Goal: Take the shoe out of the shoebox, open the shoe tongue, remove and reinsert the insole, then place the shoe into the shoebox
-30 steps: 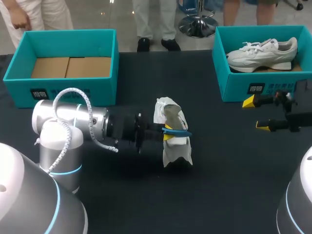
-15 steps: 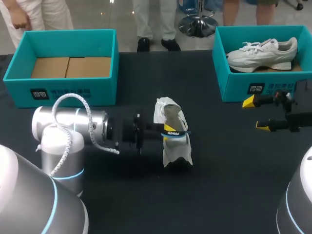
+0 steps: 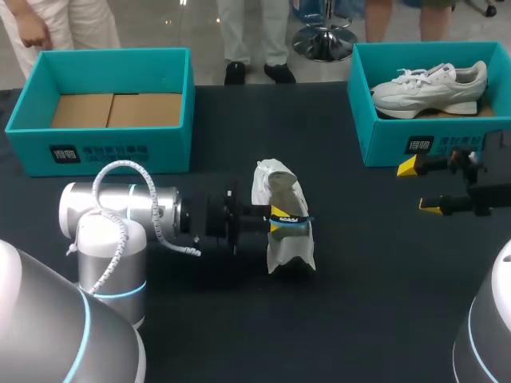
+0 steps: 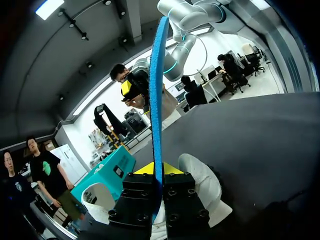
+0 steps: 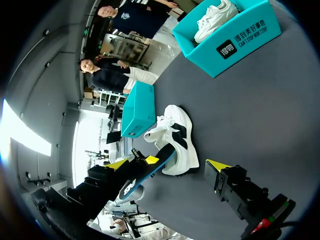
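The left tool (image 3: 277,223) is clenched on a thin blue foam insole (image 3: 294,218), pinching it edge-on between its yellow tips. The insole lies partly in the mouth of a white mesh sneaker (image 3: 281,191). That sneaker sits near the middle of the black cloth surface (image 3: 359,279), well apart from both boxes. The right tool (image 3: 419,186) hangs near the right edge with its fingers spread wide, grasping nothing and touching nothing.

The main risk, as I judge it, is that nothing steadies the sneaker. Any pull or push on the insole could drag or tip it, since only its own weight holds it down. The insole is soft and held by a narrow pinch. It could buckle at the sneaker's mouth, fold over, or slip out of the tips. If it goes in crooked, it may bunch up inside.

Counted:
- **Tools:** two.
- **Insoles:** one.
- **Sneakers:** two, counting a second white sneaker (image 3: 431,84).
- **Boxes:** two. An empty teal cardboard shoebox (image 3: 120,152) stands at the far left corner. A matching teal shoebox (image 3: 383,144) at the far right corner holds the second sneaker.
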